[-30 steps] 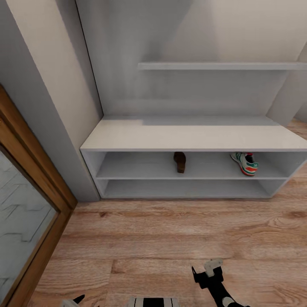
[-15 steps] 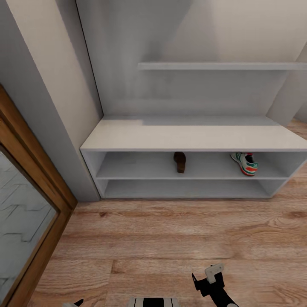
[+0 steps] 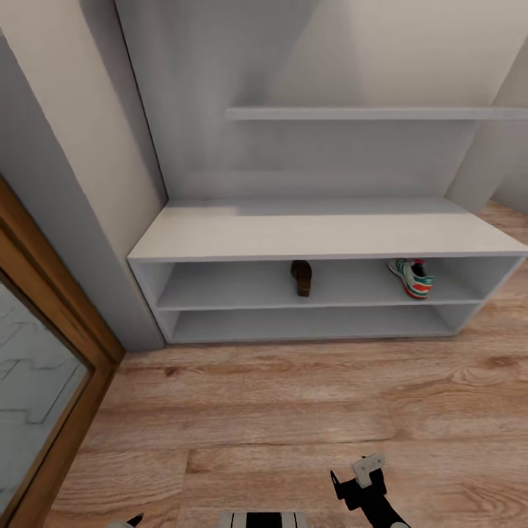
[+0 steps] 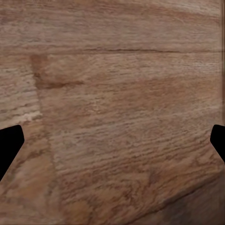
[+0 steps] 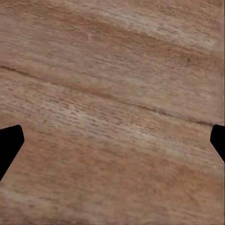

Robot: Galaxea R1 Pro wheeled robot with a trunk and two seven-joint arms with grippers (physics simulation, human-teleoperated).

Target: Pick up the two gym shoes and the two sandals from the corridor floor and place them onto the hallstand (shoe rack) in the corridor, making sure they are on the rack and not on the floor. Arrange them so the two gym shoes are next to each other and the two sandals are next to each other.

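Head view: one dark brown leather sandal (image 3: pixel 301 277) and one cream-white sneaker with green stripes (image 3: pixel 411 277) rest well apart on the pale grey hallstand's (image 3: pixel 323 233) upper tier, leaving room for partners, while both grippers' fingers, spread and empty, face the wood-plank floor (image 3: pixel 293 411).

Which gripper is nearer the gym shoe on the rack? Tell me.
Right. The right gripper sits low over the floor, nearly in line below the gym shoe. The left gripper lies at the frame's bottom edge, farther off to the shoe's left.
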